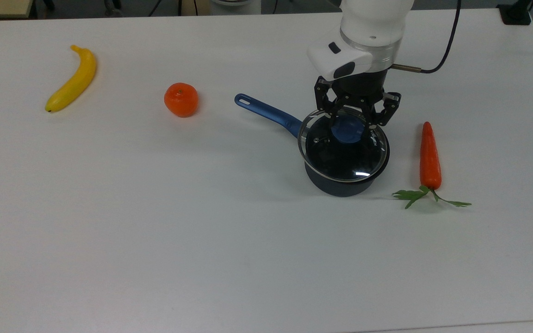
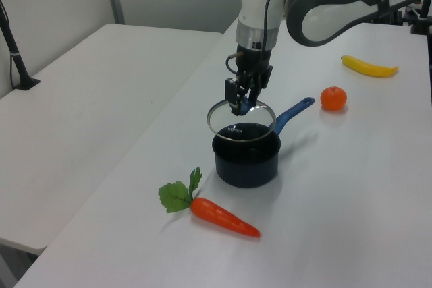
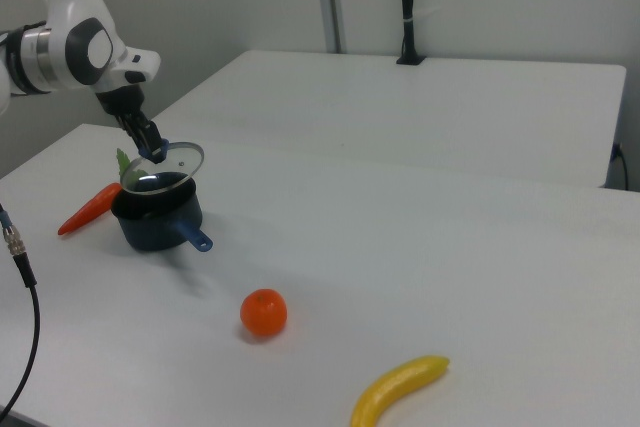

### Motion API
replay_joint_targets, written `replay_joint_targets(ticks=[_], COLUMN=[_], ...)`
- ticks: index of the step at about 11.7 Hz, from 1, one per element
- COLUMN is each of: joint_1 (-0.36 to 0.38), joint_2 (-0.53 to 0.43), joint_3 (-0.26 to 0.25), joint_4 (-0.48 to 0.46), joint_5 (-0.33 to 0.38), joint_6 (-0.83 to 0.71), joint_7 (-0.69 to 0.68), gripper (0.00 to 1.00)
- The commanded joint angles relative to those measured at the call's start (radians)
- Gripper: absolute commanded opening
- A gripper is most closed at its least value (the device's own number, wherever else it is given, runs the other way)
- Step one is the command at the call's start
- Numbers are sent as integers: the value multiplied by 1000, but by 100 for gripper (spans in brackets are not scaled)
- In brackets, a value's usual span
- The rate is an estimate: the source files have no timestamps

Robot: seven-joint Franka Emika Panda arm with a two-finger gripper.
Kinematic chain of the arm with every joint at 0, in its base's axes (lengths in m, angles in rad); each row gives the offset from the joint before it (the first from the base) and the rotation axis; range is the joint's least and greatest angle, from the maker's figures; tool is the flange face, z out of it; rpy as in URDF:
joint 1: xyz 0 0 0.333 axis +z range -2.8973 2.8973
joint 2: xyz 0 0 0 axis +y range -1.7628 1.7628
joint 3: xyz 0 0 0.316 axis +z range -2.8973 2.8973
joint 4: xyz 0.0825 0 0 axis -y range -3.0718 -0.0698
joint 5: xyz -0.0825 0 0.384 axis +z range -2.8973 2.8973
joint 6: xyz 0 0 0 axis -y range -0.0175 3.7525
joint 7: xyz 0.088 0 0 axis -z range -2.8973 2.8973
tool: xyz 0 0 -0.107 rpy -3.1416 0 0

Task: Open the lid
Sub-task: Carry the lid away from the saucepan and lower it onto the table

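**Top view: glass lid held clear of the saucepan by its blue knob**

Top view shows a white table (image 1: 155, 240) carrying everything, with a second white table (image 2: 88, 92) beside it in the left view. The white Panda arm (image 1: 370, 32) comes down from the top view's upper edge, a black cable running off toward the top view's right.

The dark saucepan (image 1: 340, 185) stands on the table, its blue handle (image 1: 269, 113) pointing toward the top view's upper left. In the left view the saucepan (image 2: 246, 160) sits with its mouth uncovered below the lid.

The lid (image 1: 343, 155), round clear glass with a metal rim, hangs above the pan, apart from its rim; in the left view the lid (image 2: 241, 117) floats over the pan's opening, and in the right view the lid (image 3: 163, 164) looks tilted. A small steam hole shows on the glass toward the top view's left.

The gripper (image 1: 353, 119) is clamped on the lid's blue knob (image 1: 347, 131), 1 black finger on each side of it; the gripper (image 2: 241, 99) points straight down in the left view.

A carrot (image 1: 430, 157) with green leaves lies at the top view's right of the pan, a banana (image 1: 73, 81) well apart at the top view's far left, and a tangerine (image 1: 181, 99) between banana and handle.
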Motion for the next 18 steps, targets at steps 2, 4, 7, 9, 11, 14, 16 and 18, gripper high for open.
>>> replay_joint_targets(ticks=[2,4,7,9,11,14,16,18], joint_1=[-80,-147,-267,-316,-347,-362,-362,-362], joint_2=[-50,-49,-35,-9,16,45,66,97], joint_3=[-20,-51,-64,-77,-78,-78,-77,-78], joint_4=[-29,-33,-79,-87,-89,-136,-139,-139], joint_5=[-7,0,39,51,62,62,63,89], joint_6=[-11,-32,-18,-15,-11,84,121,141], joint_7=[-79,-166,-284,-320,-328,-329,-322,-318], gripper=[39,39,39,39,40,40,42,43])
